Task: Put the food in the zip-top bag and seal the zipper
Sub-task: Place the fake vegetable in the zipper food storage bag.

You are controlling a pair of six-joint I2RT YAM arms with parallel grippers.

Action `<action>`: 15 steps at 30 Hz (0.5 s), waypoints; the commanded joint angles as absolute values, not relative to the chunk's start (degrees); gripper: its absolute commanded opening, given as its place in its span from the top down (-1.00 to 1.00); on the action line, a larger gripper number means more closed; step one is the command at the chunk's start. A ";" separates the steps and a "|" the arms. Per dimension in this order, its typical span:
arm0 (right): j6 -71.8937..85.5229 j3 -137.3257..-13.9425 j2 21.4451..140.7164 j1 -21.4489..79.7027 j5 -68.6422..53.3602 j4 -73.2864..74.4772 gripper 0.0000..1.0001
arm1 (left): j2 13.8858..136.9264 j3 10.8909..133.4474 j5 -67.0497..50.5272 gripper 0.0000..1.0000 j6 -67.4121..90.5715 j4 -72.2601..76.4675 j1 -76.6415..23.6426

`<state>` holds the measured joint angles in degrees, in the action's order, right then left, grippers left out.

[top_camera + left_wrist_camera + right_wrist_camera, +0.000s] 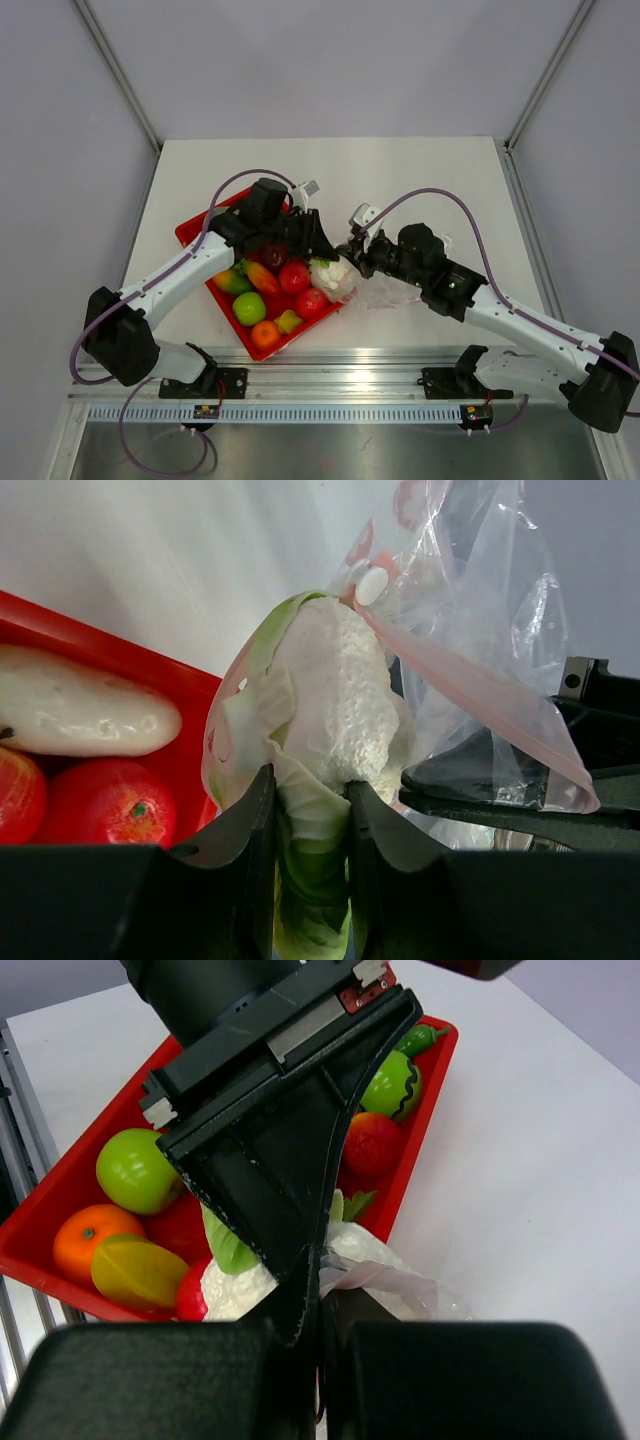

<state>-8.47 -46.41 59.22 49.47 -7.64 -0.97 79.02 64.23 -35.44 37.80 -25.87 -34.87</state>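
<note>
My left gripper (pixel 322 256) is shut on a toy cauliflower (pixel 333 276), white with green leaves, and holds it at the right rim of the red tray (pixel 196 224). In the left wrist view the fingers (pixel 245 825) clamp its green stem and the head (pixel 335 705) sits at the mouth of the clear zip-top bag (pixel 480 650). The pinkish zipper strip (pixel 480 708) runs beside it. My right gripper (pixel 354 252) is shut on the bag's edge (pixel 385 1282). The rest of the food, a green apple (pixel 249 308), an orange (pixel 265 334) and a tomato (pixel 294 277), lies in the tray.
The bag's body (pixel 395 292) lies on the white table right of the tray. The two grippers meet tip to tip over the tray's right edge. A white vegetable (pixel 80 715) and red fruits (pixel 105 805) lie in the tray. A metal rail (pixel 330 385) runs along the near edge.
</note>
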 commanded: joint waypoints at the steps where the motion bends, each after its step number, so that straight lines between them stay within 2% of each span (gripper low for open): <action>1: -12.21 -51.15 59.15 50.01 -8.09 -12.57 1.00 | 79.10 63.37 -41.13 1.00 36.30 -24.35 -36.21; 5: -12.57 -51.85 60.99 49.92 -8.17 -13.18 1.00 | 78.40 63.02 -42.36 1.00 36.04 -23.73 -36.21; 15: -6.60 -52.74 62.76 49.92 -18.45 -19.24 1.00 | 80.77 60.12 -45.17 1.00 40.87 -14.08 -36.12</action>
